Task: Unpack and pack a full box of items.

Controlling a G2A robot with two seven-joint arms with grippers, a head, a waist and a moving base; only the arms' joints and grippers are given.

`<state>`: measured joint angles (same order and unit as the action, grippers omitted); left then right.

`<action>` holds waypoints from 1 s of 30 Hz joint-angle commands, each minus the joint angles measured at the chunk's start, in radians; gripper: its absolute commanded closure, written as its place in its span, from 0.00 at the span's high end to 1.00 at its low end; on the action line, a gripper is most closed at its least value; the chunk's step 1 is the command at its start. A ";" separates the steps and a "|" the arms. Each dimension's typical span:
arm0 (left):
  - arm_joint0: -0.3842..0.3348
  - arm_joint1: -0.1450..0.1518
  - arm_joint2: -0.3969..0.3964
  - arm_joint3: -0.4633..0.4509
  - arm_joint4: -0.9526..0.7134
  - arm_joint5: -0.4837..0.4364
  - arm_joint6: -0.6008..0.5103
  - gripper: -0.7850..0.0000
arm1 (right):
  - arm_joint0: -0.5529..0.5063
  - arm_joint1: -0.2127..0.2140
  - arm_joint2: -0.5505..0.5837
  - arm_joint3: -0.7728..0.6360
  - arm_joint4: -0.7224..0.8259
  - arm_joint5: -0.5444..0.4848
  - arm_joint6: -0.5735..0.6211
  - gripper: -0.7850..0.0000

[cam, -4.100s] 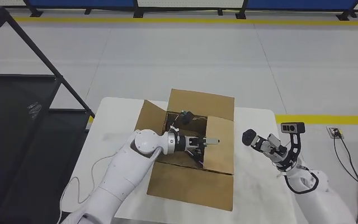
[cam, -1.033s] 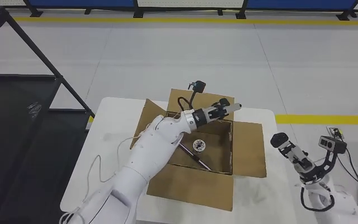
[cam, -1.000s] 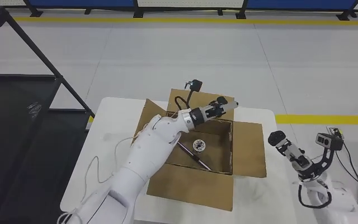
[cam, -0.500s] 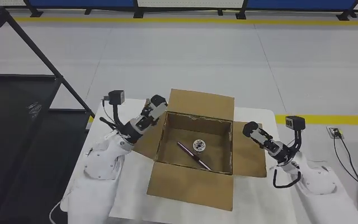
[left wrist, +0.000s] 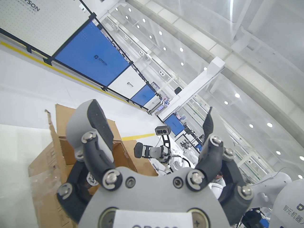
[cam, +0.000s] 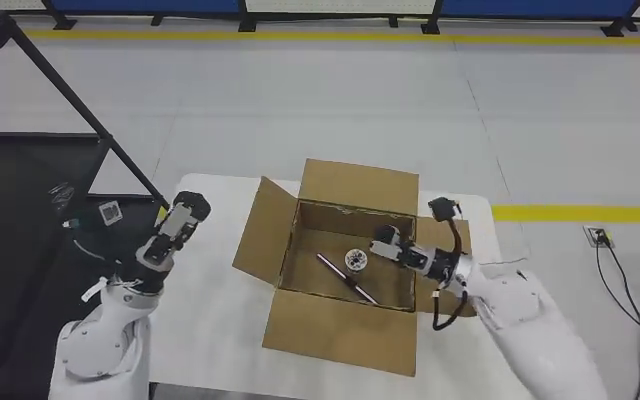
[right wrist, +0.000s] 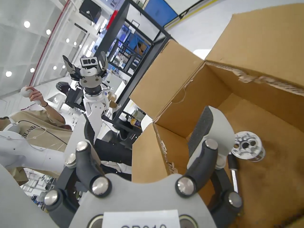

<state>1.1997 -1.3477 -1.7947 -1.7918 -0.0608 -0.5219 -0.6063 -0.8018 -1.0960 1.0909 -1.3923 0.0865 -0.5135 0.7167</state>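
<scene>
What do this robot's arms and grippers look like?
Both the left arm and right arm have glossy white shells with dark joints. The left gripper and right gripper each have a grey metal plate with screws and a white label, black linkages, and white fingers with black ribbed faces. A black cable loops at the right wrist, beside a small camera on a black bracket.

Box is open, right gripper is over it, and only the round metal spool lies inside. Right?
No: two things lie in the box, the round metal spool and a thin dark rod beside it, as the top view shows. The box is open and the right gripper is over it.
</scene>
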 commanded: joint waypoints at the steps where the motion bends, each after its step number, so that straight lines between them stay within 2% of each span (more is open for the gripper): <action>1: 0.024 0.004 -0.031 0.002 -0.018 -0.013 0.013 1.00 | 0.072 -0.025 -0.088 0.063 0.007 0.018 0.004 1.00; 9: 0.136 0.017 -0.144 -0.009 -0.103 -0.073 0.064 1.00 | 0.282 -0.154 -0.362 0.309 0.013 0.070 -0.076 1.00; 14: 0.168 0.024 -0.137 -0.008 -0.148 -0.107 0.008 1.00 | 0.382 -0.255 -0.497 0.472 0.042 0.058 -0.109 1.00; 27: 0.171 0.024 -0.134 -0.011 -0.143 -0.095 0.014 1.00 | 0.371 -0.257 -0.495 0.455 0.050 0.054 -0.119 1.00; 30: 0.166 0.028 -0.127 -0.004 -0.111 -0.085 0.020 1.00 | 0.372 -0.271 -0.498 0.465 0.053 0.100 -0.137 1.00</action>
<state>1.3689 -1.3211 -1.9248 -1.8012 -0.1826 -0.6113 -0.5911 -0.4342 -1.3606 0.5942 -0.9351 0.1386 -0.4357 0.5993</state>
